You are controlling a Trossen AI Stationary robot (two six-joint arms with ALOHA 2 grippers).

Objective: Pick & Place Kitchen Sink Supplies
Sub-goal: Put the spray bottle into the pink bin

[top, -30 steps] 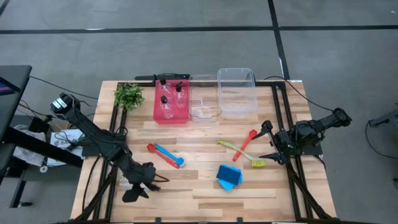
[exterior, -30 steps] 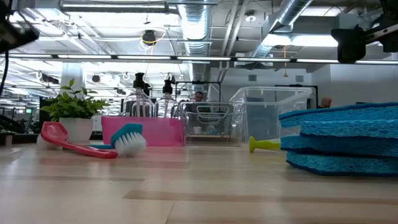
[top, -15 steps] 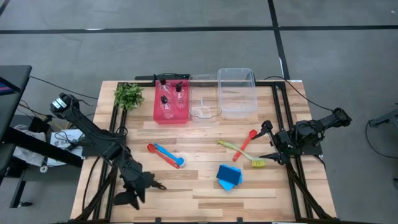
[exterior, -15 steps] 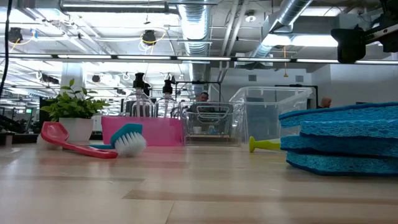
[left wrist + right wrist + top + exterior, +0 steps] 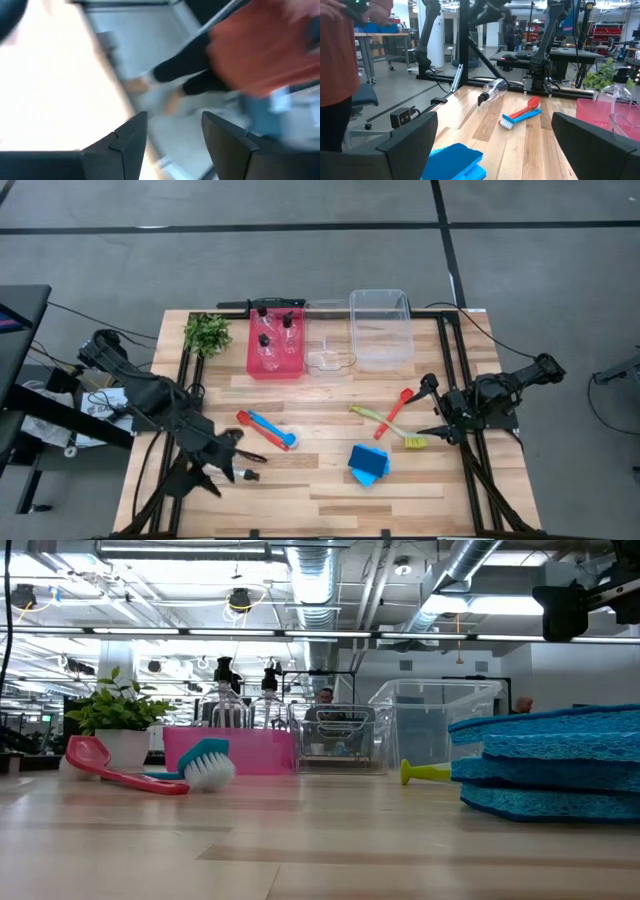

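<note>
A clear bottle with a black cap (image 5: 245, 475) lies on its side near the table's near left corner, also seen in the right wrist view (image 5: 492, 90). My left gripper (image 5: 228, 452) hangs open above it, nothing between its fingers (image 5: 172, 132). My right gripper (image 5: 433, 410) waits open at the table's right edge (image 5: 490, 150). A red utensil and a blue brush (image 5: 266, 429) lie crossed at mid-left. A yellow-green brush (image 5: 385, 425) and a red utensil (image 5: 398, 408) lie at the right. Blue sponges (image 5: 368, 464) are stacked near the front.
At the back stand a red bin (image 5: 275, 360) holding three clear bottles, a small clear bin (image 5: 330, 362) and a larger clear bin (image 5: 380, 355). A leafy plant (image 5: 207, 333) stands at the far left corner. A person in an orange top (image 5: 260, 50) is beyond the table's front side.
My left gripper has risen higher above the table near the near left corner and has rolled a little; its fingers stand as far apart as before. The bottle under it stays lying on the table.
</note>
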